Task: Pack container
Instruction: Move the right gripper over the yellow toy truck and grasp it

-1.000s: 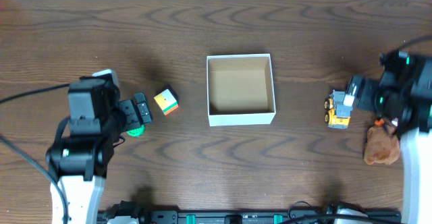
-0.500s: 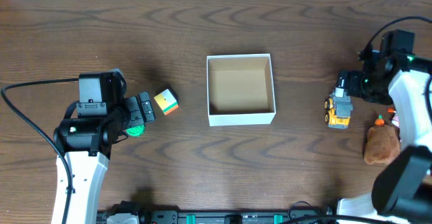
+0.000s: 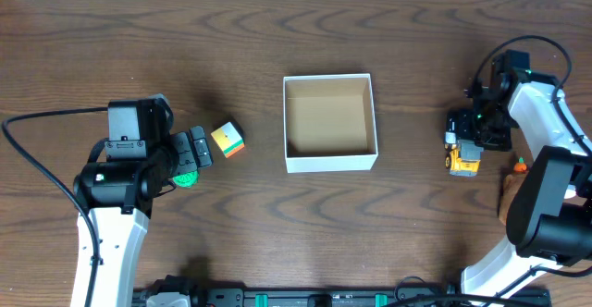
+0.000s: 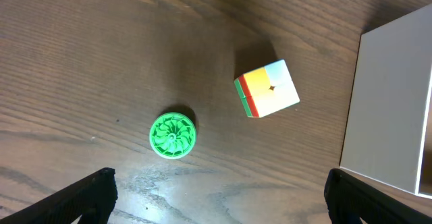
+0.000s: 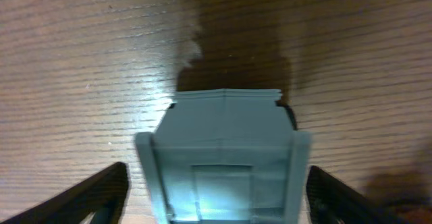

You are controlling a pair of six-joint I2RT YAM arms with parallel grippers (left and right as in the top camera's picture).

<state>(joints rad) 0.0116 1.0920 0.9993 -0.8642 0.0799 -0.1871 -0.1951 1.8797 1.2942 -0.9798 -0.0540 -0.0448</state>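
The right end effector (image 5: 217, 191) is held open astride the yellow toy truck (image 3: 463, 162), seemingly for a grasp, while the left end effector (image 4: 219, 187), also open, is poised with the green disc (image 4: 173, 135) just ahead.

The table (image 3: 277, 224) is dark brown wood with wavy lines in it, smooth and a bit shiny where light falls on it. The box (image 3: 330, 163) is thin cardboard, white and dull outside and plain brown inside. The little cube (image 4: 268, 89) is smooth plastic in bright colours, the green wheel (image 4: 173, 135) is plastic with small ridges on top, and the toy truck (image 5: 223, 150) has a smooth grey plastic part.
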